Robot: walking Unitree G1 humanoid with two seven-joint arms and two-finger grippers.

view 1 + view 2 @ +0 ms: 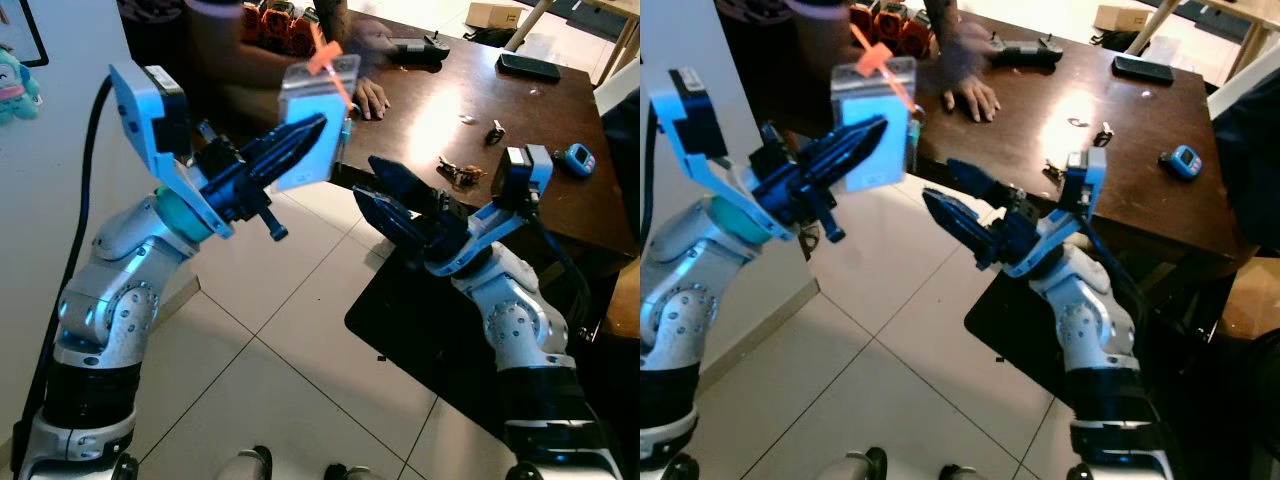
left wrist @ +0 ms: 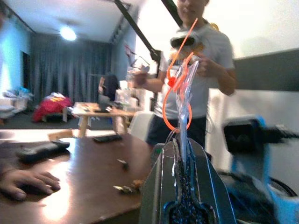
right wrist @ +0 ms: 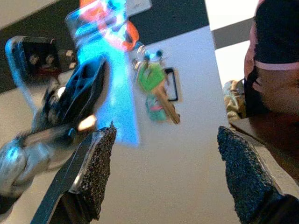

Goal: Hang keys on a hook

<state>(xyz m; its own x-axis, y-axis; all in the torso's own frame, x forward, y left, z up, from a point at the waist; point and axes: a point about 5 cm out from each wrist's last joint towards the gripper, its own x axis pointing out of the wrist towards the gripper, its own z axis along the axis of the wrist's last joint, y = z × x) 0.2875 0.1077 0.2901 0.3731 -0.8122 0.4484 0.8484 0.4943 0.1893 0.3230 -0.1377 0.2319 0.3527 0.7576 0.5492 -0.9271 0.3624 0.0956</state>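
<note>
Keys (image 3: 156,95): hung beside a clear tag (image 1: 318,120) with an orange loop (image 2: 175,93), up near the middle of the scene; a green-headed key and a brass one dangled with their long axis pointing down.
Left gripper (image 1: 310,132): raised at the left, fingers pressed together on the lower edge of the tag, so the bunch rode on this arm.
Tag: stood upright out of the left fingertips, orange loop sticking up from its top.
Hook: I could not make one out; by my judgement it lay somewhere on the white wall (image 1: 60,150) at the left, nearer the left arm.
Key relation: the loop was above and beyond the left fingertips, so the coming move, I judged, was the right gripper taking hold of the keys.
Right gripper (image 1: 940,195): lower and to the right, jaws wide apart, holding nothing, pointed toward the keys but well short of them.
Table (image 1: 480,100): dark wood, far right, with small clutter.
Person's hand (image 1: 368,96): rested flat on the table's near-left part.
</note>
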